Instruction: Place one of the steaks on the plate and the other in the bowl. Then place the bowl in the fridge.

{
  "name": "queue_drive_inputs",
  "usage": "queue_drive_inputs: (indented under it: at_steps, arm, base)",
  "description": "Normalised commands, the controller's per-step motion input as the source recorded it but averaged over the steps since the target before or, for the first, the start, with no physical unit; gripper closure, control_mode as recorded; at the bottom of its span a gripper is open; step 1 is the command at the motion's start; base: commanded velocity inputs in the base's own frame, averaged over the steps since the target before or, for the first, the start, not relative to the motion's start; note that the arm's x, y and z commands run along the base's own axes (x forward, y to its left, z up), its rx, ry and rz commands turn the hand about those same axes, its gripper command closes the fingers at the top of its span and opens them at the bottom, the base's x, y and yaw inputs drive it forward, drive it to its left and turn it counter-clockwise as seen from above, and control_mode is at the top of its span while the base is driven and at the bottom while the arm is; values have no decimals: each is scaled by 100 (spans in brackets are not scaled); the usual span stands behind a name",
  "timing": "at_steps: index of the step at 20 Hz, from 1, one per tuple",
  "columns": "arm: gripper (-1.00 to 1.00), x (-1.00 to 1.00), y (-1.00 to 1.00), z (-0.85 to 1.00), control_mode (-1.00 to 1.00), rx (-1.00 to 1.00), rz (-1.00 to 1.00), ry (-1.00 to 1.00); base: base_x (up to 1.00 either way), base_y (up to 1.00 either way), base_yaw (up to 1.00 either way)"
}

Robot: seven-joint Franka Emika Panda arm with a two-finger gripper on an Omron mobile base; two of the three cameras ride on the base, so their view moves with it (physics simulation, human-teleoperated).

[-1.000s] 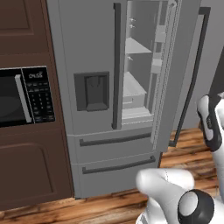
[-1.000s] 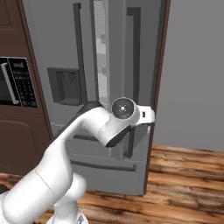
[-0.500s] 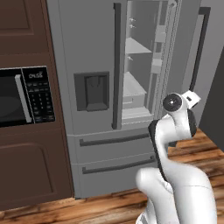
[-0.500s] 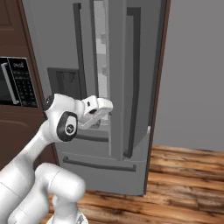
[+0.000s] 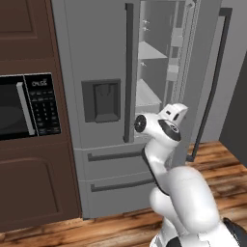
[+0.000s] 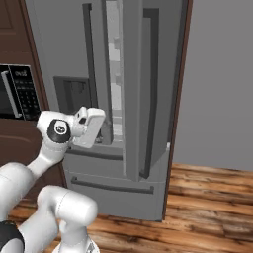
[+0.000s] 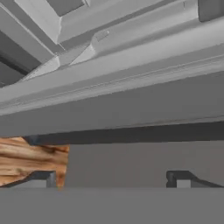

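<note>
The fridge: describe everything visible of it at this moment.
The fridge is a tall grey steel French-door unit standing on the wood floor beside the microwave. Its left door is shut, with a dark dispenser recess and a long dark vertical handle. The right door is swung open, showing pale, bare-looking shelves and door bins. Two drawers sit shut below. The open hand hangs close before the door edge, not touching as far as shown.

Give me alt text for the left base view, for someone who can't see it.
A white robot arm reaches up toward a tall grey fridge whose right door stands ajar, showing pale shelves inside. A black microwave sits in dark brown cabinets on the left, above a wooden floor.
</note>
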Motion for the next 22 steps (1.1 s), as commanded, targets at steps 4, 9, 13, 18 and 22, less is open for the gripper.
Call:
queue_drive_inputs:
  at_steps: [4, 9, 13, 18, 22]
  arm:
    - [-100, 53, 0, 0, -100, 0, 0, 17]
    - [-100, 58, 3, -1, -100, -7, 0, 7]
    - [-100, 20, -15, -19, -100, -9, -1, 1]
    - [-100, 10, -54, -4, -100, -9, -5, 11]
    - [-100, 19, -47, 0, -100, -8, -3, 12]
  base:
    - [0, 0, 0]
    - [0, 0, 0]
    - [0, 0, 0]
    - [0, 0, 0]
    - [0, 0, 0]
